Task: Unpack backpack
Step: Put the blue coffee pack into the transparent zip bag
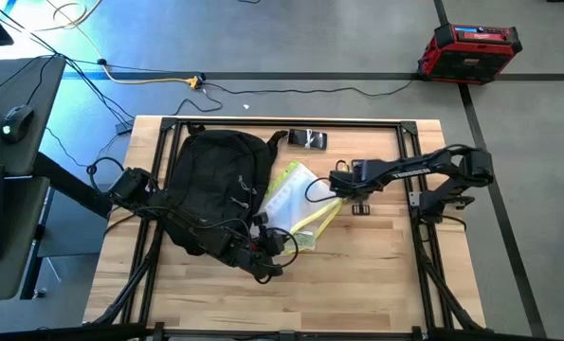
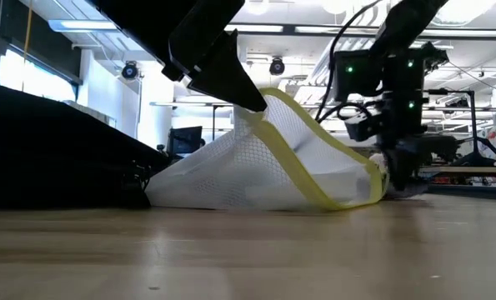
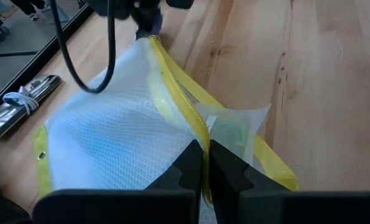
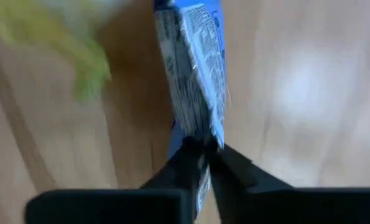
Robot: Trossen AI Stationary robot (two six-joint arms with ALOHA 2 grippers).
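Observation:
The black backpack [image 1: 213,188] lies on the table's left half. Beside it, to the right, lies a white mesh pouch with yellow trim [image 1: 299,204], one edge raised in a peak [image 2: 268,104] and its lower part on the wood. My left gripper [image 3: 206,167] is shut on that raised edge, near the table's middle. My right gripper [image 4: 203,149] is just right of the pouch [image 1: 343,187], pointing steeply down, shut on a blue and silvery packet [image 4: 194,81]. My left gripper pinches the pouch's yellow trim [image 3: 201,134] between its two fingers, slanting down from the near side. That edge is lifted into a peak; the pouch's remaining part rests on the table. My right gripper pinches one end of the packet [image 4: 198,134] between its two fingers, from above. The packet reaches on past the fingertips toward the table; whether it touches the wood I cannot tell.
A small dark flat item [image 1: 308,139] with a white cord [image 3: 20,99] lies near the far edge. A black metal frame [image 1: 291,121] borders the table. Bare wood [image 1: 376,275] shows at the near right.

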